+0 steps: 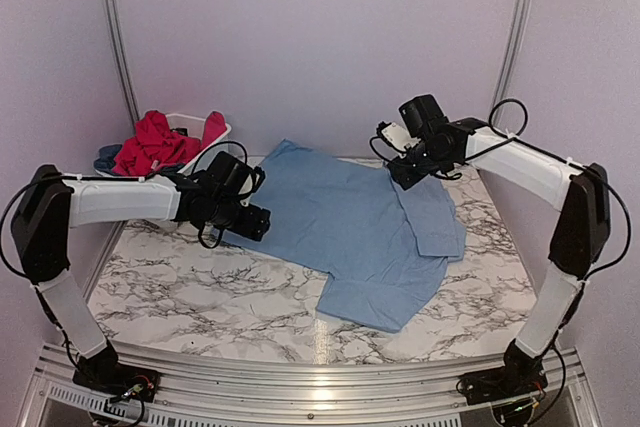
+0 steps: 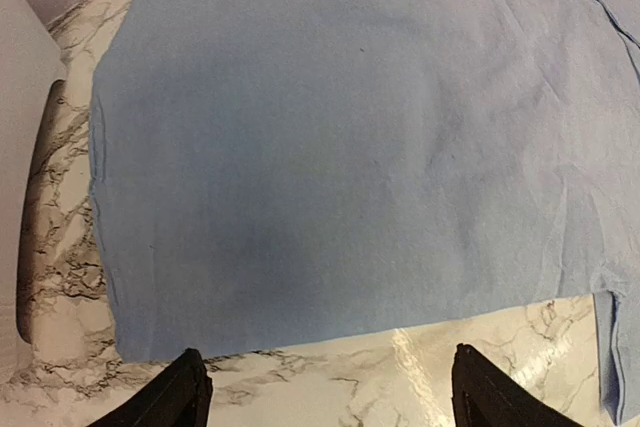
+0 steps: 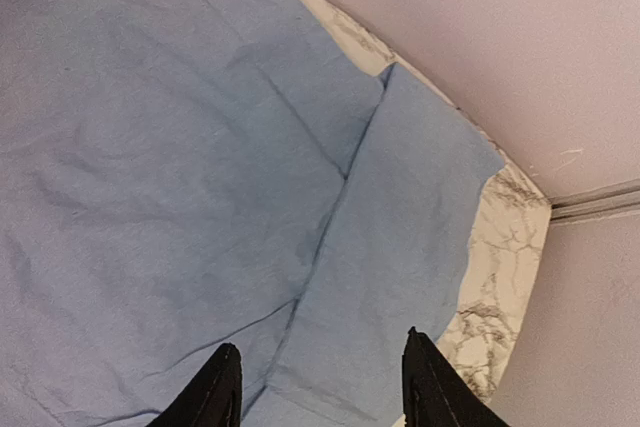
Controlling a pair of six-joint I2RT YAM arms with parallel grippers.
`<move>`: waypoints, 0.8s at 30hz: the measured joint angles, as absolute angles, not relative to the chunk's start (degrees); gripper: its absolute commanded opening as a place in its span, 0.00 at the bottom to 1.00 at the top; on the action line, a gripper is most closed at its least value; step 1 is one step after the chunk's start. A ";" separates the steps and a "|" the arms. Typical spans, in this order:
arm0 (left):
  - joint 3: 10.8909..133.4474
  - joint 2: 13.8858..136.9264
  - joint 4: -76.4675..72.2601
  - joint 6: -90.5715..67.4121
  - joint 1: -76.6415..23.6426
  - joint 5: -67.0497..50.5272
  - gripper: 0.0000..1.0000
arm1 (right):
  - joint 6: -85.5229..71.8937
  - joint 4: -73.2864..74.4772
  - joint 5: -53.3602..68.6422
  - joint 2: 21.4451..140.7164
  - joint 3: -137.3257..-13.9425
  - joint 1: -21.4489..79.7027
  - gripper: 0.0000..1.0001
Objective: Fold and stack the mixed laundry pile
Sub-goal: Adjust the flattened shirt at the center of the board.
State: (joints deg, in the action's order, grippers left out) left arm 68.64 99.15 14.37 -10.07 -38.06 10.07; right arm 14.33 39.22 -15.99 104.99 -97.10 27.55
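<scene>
A large light blue shirt [image 1: 340, 217] [image 2: 350, 147] [image 3: 150, 147] lies spread flat on the marble table. Its right sleeve [image 1: 432, 219] [image 3: 400, 237] is folded inward over the body. My left gripper [image 1: 252, 219] [image 2: 325, 397] hovers at the shirt's left edge, open, with bare marble between its fingers. My right gripper [image 1: 402, 175] [image 3: 320, 392] hangs above the folded sleeve at the back right, open and holding nothing. A red garment [image 1: 155, 142] and a dark blue one [image 1: 108, 158] are heaped in the basket.
A white plastic basket [image 1: 216, 128] stands at the back left corner, close behind my left arm. Lilac walls close in the back and sides. Bare marble [image 1: 200, 287] shows in front of the shirt.
</scene>
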 measured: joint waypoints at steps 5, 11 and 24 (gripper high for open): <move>60.27 95.57 9.91 -1.63 -48.99 4.75 0.79 | 10.81 38.81 -4.89 92.14 -82.59 36.32 0.54; 51.77 93.58 0.95 6.66 -58.33 -5.52 0.77 | 7.38 36.67 3.01 82.21 -75.96 34.65 0.56; 57.89 106.59 -8.38 24.86 -64.88 -7.55 0.70 | 3.22 33.58 11.84 73.60 -66.85 29.78 0.56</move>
State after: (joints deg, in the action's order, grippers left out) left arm 57.89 106.59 -8.38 24.86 -64.88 -7.55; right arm 3.22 33.58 11.84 73.60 -66.85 29.78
